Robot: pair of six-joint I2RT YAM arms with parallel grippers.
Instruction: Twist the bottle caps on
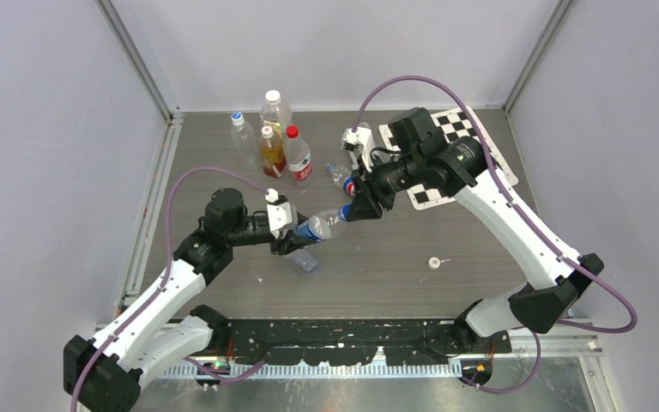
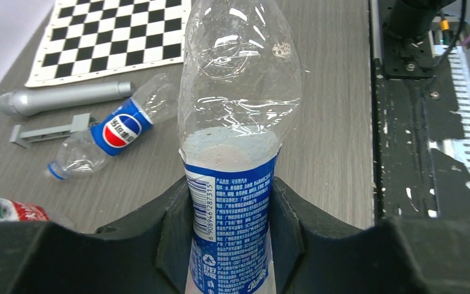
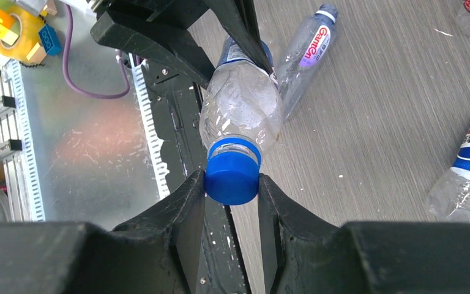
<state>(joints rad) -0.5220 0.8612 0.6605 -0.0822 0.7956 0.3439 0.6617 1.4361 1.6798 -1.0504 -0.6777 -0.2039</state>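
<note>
My left gripper (image 1: 287,230) is shut on a clear blue-labelled bottle (image 1: 317,225) and holds it on its side above the table; its fingers clamp the label (image 2: 231,208). My right gripper (image 1: 356,210) is shut on the blue cap (image 3: 231,179), which sits on that bottle's neck (image 3: 242,107). A Pepsi-labelled bottle (image 1: 341,178) lies capped behind them. A nearly plain bottle (image 1: 303,260) lies below the left gripper. A white cap (image 1: 434,263) lies on the table to the right. The other white cap is not in view.
Several capped bottles stand at the back left, among them an amber one (image 1: 272,150) and a red-capped one (image 1: 298,154). A checkerboard (image 1: 446,129) lies at the back right under the right arm. A grey cylinder (image 2: 67,98) lies beside it.
</note>
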